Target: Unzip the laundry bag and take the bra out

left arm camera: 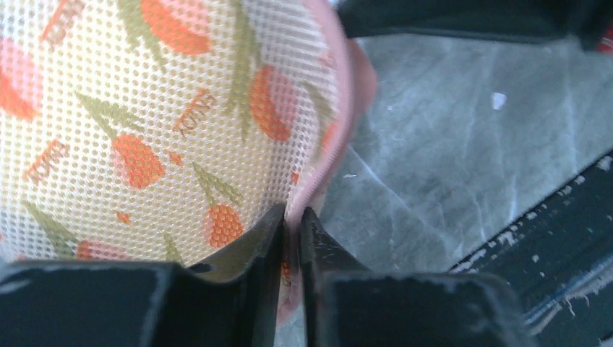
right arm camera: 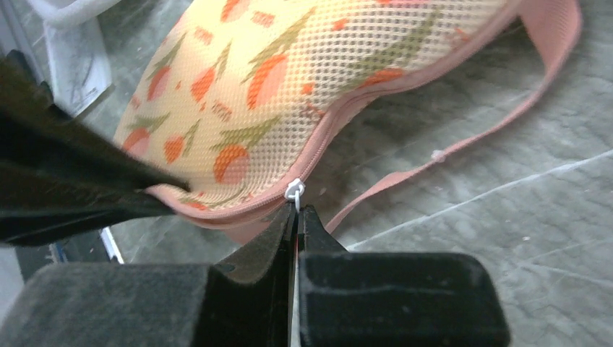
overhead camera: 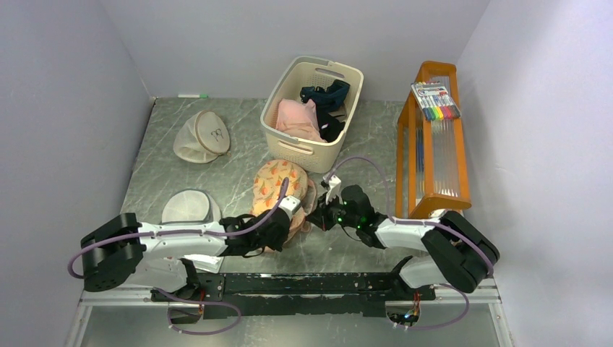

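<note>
The laundry bag (overhead camera: pixel 276 185), peach-pink mesh printed with orange carrot shapes, lies in front of the basket. It fills about half of the left wrist view (left arm camera: pixel 144 108) and the upper part of the right wrist view (right arm camera: pixel 303 79). My left gripper (left arm camera: pixel 291 217) is shut on the bag's pink rim at its near edge. My right gripper (right arm camera: pixel 296 211) is shut on the white zip pull (right arm camera: pixel 293 191) at the bag's right edge. In the top view the left gripper (overhead camera: pixel 288 230) and the right gripper (overhead camera: pixel 315 217) sit close together at the bag's near right edge. The bra is hidden.
A cream basket (overhead camera: pixel 289 148) with a pink garment (overhead camera: pixel 296 119) and a dark navy garment (overhead camera: pixel 325 95) stands behind the bag. A beige round bag (overhead camera: pixel 202 136) and a white mesh dome bag (overhead camera: pixel 190 207) lie at left. An orange rack (overhead camera: pixel 432 144) stands at right.
</note>
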